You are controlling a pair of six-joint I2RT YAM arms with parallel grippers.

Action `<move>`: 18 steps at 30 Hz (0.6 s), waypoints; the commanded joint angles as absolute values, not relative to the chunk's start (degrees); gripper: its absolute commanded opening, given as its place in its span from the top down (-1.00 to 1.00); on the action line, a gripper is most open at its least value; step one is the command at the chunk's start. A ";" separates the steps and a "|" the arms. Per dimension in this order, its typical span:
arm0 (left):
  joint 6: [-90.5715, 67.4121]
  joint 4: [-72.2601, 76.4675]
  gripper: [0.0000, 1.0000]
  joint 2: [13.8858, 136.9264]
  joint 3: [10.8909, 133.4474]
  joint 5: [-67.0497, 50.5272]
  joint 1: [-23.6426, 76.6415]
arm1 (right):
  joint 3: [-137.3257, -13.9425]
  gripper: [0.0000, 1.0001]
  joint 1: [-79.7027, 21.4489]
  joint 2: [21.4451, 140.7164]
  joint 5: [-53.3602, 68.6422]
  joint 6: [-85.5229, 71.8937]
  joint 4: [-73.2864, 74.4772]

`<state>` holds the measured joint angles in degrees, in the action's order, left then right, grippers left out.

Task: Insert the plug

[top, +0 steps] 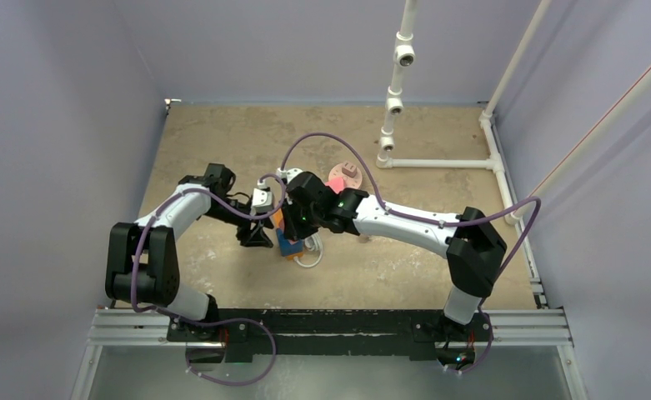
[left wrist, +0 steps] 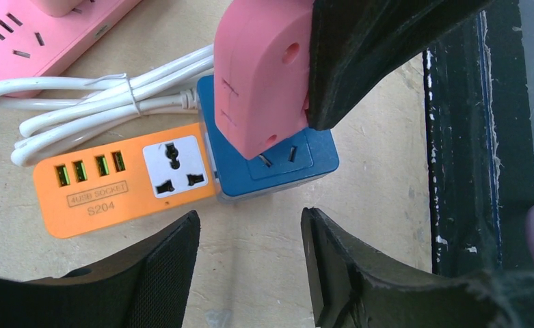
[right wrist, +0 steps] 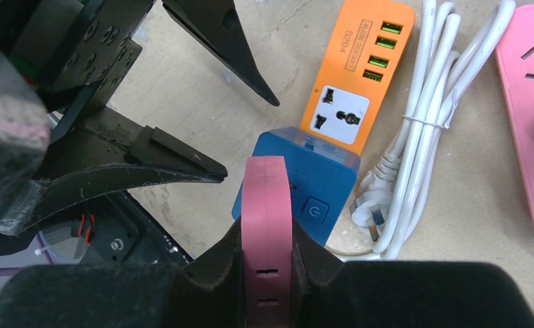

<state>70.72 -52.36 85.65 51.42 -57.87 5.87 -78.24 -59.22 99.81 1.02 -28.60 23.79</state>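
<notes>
Lavender walls (top: 55, 125) close in the tan bench (top: 438, 267) on three sides, and a white pipe frame (top: 397, 83) stands at the far right corner. Both arms meet near the middle, leaving the right half and far left of the bench open.

The right fingers (right wrist: 202, 287) pinch the pink plug (right wrist: 267, 198) from both flat sides. It hangs tilted over the blue end of the strip (left wrist: 120, 184), its lower edge at the blue socket face. The prongs are hidden, so I cannot tell whether they are in.

The strip lies flat, orange half toward the far side and blue end toward the black rail (left wrist: 455, 137) at the near edge, with bare bench between blue end and rail.

The left fingers (left wrist: 161, 273) are spread with nothing between them, just beside the strip's long edge and apart from it.

A bundled white cable (right wrist: 421, 137) lies against the strip's other long side, and beyond it a pink strip (right wrist: 530, 102), so that side is crowded.
</notes>
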 commanded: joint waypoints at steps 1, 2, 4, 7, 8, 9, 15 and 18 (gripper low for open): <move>72.33 -52.10 -0.10 84.11 50.89 -59.94 6.40 | -77.31 1.00 -59.02 99.73 1.07 -29.35 22.07; 72.39 -52.19 -0.10 84.05 50.93 -59.94 6.48 | -77.08 1.00 -59.03 99.68 1.00 -29.50 22.13; 72.73 -52.41 -0.09 83.96 50.88 -60.02 6.59 | -76.84 1.00 -59.02 99.67 0.65 -29.62 22.51; 72.94 -52.65 -0.08 83.89 50.98 -60.19 6.76 | -76.73 1.00 -58.98 99.29 0.31 -29.69 23.04; 72.99 -52.67 -0.08 83.85 51.05 -60.22 6.77 | -76.72 1.00 -58.95 99.09 0.20 -29.70 23.28; 72.98 -52.66 -0.08 83.85 51.09 -60.28 6.77 | -76.68 1.00 -58.91 98.92 0.18 -29.78 23.55; 73.08 -52.67 -0.06 83.76 51.10 -60.46 6.95 | -75.56 1.00 -58.55 97.65 0.13 -29.87 24.16; 73.25 -52.80 -0.05 83.76 51.09 -60.53 7.03 | -75.34 1.00 -58.32 97.47 -0.48 -29.88 24.48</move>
<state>71.20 -52.38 85.47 51.09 -57.89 6.57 -76.66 -58.87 99.18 0.99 -29.67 22.15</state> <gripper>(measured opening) 0.529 0.222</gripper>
